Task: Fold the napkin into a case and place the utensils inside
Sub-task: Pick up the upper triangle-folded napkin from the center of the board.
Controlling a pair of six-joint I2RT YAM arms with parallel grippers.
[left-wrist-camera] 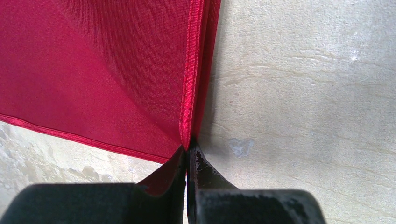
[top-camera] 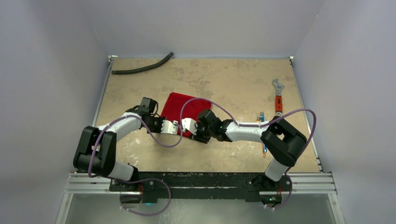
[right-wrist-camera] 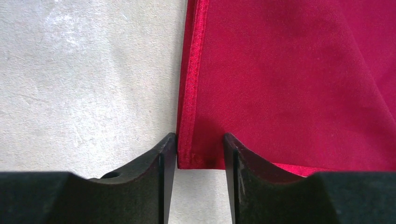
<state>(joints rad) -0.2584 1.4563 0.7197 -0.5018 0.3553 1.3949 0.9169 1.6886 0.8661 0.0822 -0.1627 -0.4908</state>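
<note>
Napkin lay flat mid-surface, near edge betw. both arms. Left end effector was clamped shut on one corner. Right end effector was part open astride the other corner's hem, no grip yet. Risk: it catches only the top layer or slips off, so the fold skews.

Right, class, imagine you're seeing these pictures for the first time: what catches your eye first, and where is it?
The bright red napkin in the middle of the tan table stands out. At its near edge the left end effector is pinched shut on the hem, while the right end effector stands open with a corner between its jaws. An orange-handled wrench lies far right.
</note>
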